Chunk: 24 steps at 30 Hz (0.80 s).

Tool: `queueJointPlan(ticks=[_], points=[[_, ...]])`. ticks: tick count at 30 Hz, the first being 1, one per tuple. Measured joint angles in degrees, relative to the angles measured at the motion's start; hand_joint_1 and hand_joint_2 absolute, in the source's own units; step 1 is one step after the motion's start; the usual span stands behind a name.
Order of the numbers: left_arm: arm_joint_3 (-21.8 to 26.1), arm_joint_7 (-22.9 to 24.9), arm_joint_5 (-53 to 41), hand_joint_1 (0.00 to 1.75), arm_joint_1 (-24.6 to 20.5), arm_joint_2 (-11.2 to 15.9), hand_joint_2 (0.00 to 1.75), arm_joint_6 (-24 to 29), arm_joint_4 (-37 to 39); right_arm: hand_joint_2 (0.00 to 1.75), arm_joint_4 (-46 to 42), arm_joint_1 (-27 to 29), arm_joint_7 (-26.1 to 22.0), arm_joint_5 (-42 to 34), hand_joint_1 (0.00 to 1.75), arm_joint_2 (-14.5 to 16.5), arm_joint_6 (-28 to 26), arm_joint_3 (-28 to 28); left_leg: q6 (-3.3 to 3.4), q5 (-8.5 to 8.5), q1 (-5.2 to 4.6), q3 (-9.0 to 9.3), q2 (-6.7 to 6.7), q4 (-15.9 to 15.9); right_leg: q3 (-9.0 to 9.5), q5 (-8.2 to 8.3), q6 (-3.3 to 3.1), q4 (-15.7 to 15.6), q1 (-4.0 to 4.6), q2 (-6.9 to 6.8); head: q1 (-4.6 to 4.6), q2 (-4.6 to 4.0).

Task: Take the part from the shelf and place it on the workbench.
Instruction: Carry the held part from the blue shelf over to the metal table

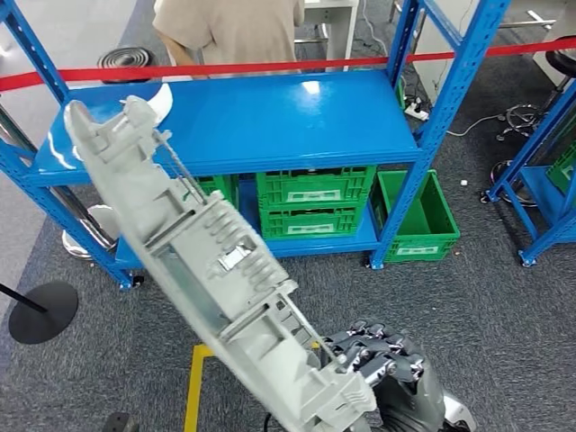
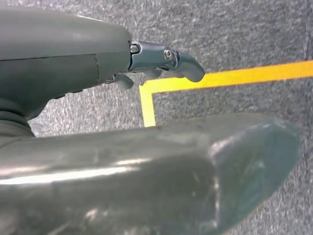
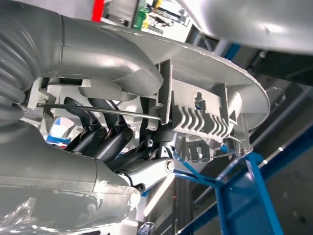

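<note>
In front of the blue shelf [image 1: 272, 121], the right robot hand [image 1: 381, 360] grips the lower end of a long grey plastic part [image 1: 203, 261], its dark fingers [image 1: 370, 346] wrapped round the moulded edge. The part is held in the air, clear of the shelf, and slants up toward the shelf's left end, its ribbed inner side and a thin metal rod facing the head camera. From the right wrist, the thumb [image 3: 110, 56] lies across one face of the part [image 3: 207, 103] while the dark fingers [image 3: 107, 137] press on the ribbed side. The left robot hand [image 2: 162, 58] hangs over grey carpet [image 2: 236, 29] and a yellow floor line [image 2: 239, 76]; it holds nothing, its fingers loosely extended. Green crates [image 1: 309, 202] sit on the lower shelf level, and another green crate [image 1: 414, 216] stands on the floor beside the upright; their white labels are too small to read. A red tape [image 1: 272, 65] runs across behind the shelf, and a person in a beige top [image 1: 230, 27] stands beyond it.
</note>
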Motion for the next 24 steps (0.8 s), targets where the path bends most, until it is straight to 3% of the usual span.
queueJointPlan(ticks=[2, 4, 5, 6, 7, 8, 10, 11, 13, 15, 16, 17, 19, 20, 21, 22, 24], points=[[0.11, -0.15, -0.05, 0.0, 0.02, -0.24, 0.0, 0.17, -0.05, 1.75, -0.14, 0.18, 0.37, -1.97, 1.75, 0.0, 0.46, -0.67, -0.61, -3.68, 0.07, -1.36, -0.1, 3.2, -1.0, 1.2, -0.83, -0.22, -0.32, -0.15, -0.21, 0.0], [0.17, -0.25, -0.1, 0.0, -0.03, -0.54, 0.0, 0.25, -0.14, 1.75, -0.15, 0.37, 0.53, -3.79, 1.75, 0.0, 1.46, -1.61, -1.13, -9.28, 0.26, -3.46, -0.11, 10.27, -2.35, 2.35, -1.1, -0.17, -0.36, -0.21, -0.43, 0.0], [0.19, -0.27, -0.15, 0.0, -0.04, -0.62, 0.0, 0.26, -0.19, 1.75, -0.13, 0.41, 0.59, -4.4, 1.75, 0.0, 2.05, -2.05, -1.32, -10.87, 0.33, -4.19, -0.11, 13.64, -3.11, 2.91, -1.08, -0.13, -0.37, -0.21, -0.47, 0.0], [0.19, -0.29, -0.23, 0.0, -0.05, -0.68, 0.0, 0.27, -0.24, 1.75, -0.1, 0.41, 0.63, -4.84, 1.75, 0.0, 2.64, -2.45, -1.46, -11.17, 0.38, -4.27, -0.11, 15.71, -3.87, 3.5, -1.03, -0.08, -0.38, -0.2, -0.48, 0.0], [0.19, -0.32, -0.35, 0.0, -0.05, -0.72, 0.0, 0.27, -0.32, 1.75, -0.08, 0.39, 0.63, -5.09, 1.75, 0.0, 3.18, -2.75, -1.56, -10.27, 0.44, -3.5, -0.11, 15.99, -4.61, 4.05, -0.95, -0.03, -0.42, -0.2, -0.49, 0.0], [0.19, -0.34, -0.48, 0.0, -0.05, -0.76, 0.0, 0.27, -0.45, 1.75, -0.06, 0.34, 0.54, -5.19, 1.75, 0.0, 3.65, -3.03, -1.64, -8.64, 0.51, -1.7, -0.11, 14.21, -5.31, 4.59, -0.81, 0.03, -0.48, -0.19, -0.49, 0.0], [0.18, -0.37, -0.66, 0.0, -0.14, -1.04, 0.0, 0.26, -0.75, 1.75, -0.05, 0.14, 0.23, -5.08, 1.75, 0.01, 4.32, -3.48, -1.82, -6.32, 0.7, 3.68, -0.15, 6.83, -6.5, 5.48, -0.3, 0.34, -0.47, -0.16, -0.57, 0.0], [0.19, -0.11, -0.75, 0.0, -0.22, -1.24, 0.0, 0.25, -0.93, 1.75, -0.05, 0.02, 0.18, -4.96, 1.75, 0.01, 4.51, -3.66, -1.61, -6.22, 0.72, 5.95, -0.22, 3.24, -7.0, 5.93, 0.03, 0.53, -0.39, -0.17, -0.61, 0.0], [0.22, 1.24, -1.08, 0.0, -0.24, -1.75, 0.0, 0.19, -1.18, 1.75, 0.06, -0.13, 0.25, -4.64, 1.75, 0.03, 4.69, -3.87, -0.82, -6.79, 0.55, 7.62, -0.39, -0.21, -7.67, 6.87, 0.68, 0.68, -0.29, -0.22, -0.68, 0.0], [0.28, 2.78, -1.46, 0.0, 0.17, -2.25, 0.0, 0.1, -1.45, 1.75, 0.48, -0.13, 0.03, -4.11, 1.75, 0.04, 4.84, -3.96, 0.35, -6.33, 0.46, 6.97, -0.31, -0.31, -8.15, 7.23, 1.36, 0.72, -0.44, -0.2, -0.68, 0.0], [0.33, 3.24, -1.62, 0.0, 0.43, -2.5, 0.0, 0.06, -1.66, 1.75, 0.81, -0.11, -0.2, -3.74, 1.75, 0.04, 4.92, -3.96, 0.95, -5.9, 0.46, 6.57, -0.22, -0.28, -8.59, 6.22, 1.69, 1.5, -0.53, -0.2, -0.61, 0.0], [0.38, 3.54, -1.82, 0.0, 0.6, -2.73, 0.0, 0.0, -1.92, 1.75, 1.18, -0.1, -0.37, -3.48, 1.75, 0.04, 4.98, -3.96, 1.51, -5.4, 0.49, 6.08, -0.12, -0.32, -9.33, 4.23, 1.99, 3.48, -0.57, -0.19, -0.54, 0.0], [0.47, 4.09, -2.28, 0.0, 0.77, -3.07, 0.0, -0.19, -2.5, 1.75, 1.9, -0.11, -0.51, -3.63, 1.75, 0.03, 5.12, -3.96, 2.17, -4.36, 0.38, 4.89, -0.06, -0.29, -11.33, -1.28, 2.37, 10.64, -0.61, -0.21, -0.29, 0.0], [0.51, 4.32, -2.53, 0.0, 0.85, -3.2, 0.0, -0.31, -2.78, 1.75, 2.26, -0.12, -0.52, -4.14, 1.75, 0.02, 5.25, -3.96, 2.27, -3.81, 0.3, 4.21, -0.06, -0.25, -12.14, -3.28, 2.45, 14.53, -0.61, -0.21, -0.24, 0.0], [0.57, 4.52, -2.78, 0.0, 0.97, -3.29, 0.0, -0.4, -3.07, 1.75, 2.62, -0.12, -0.51, -4.81, 1.75, 0.01, 5.47, -3.96, 2.29, -3.23, 0.21, 3.5, -0.05, -0.2, -12.25, -3.99, 2.43, 17.07, -0.6, -0.2, -0.2, 0.0], [0.64, 4.67, -2.98, 0.0, 1.08, -3.37, 0.0, -0.48, -3.36, 1.75, 2.98, -0.13, -0.49, -5.5, 1.75, -0.02, 5.74, -3.96, 2.26, -2.68, 0.13, 2.77, -0.05, -0.15, -11.44, -3.53, 2.33, 17.77, -0.59, -0.2, -0.2, 0.0], [0.76, 4.81, -3.39, 0.0, 1.2, -3.4, 0.0, -0.56, -3.88, 1.75, 3.58, -0.25, -0.35, -6.79, 1.75, -0.15, 6.49, -3.95, 2.05, -1.61, 0.04, 1.49, -0.07, -0.08, -6.62, -0.68, 1.94, 12.71, -0.56, -0.19, -0.2, 0.0]])
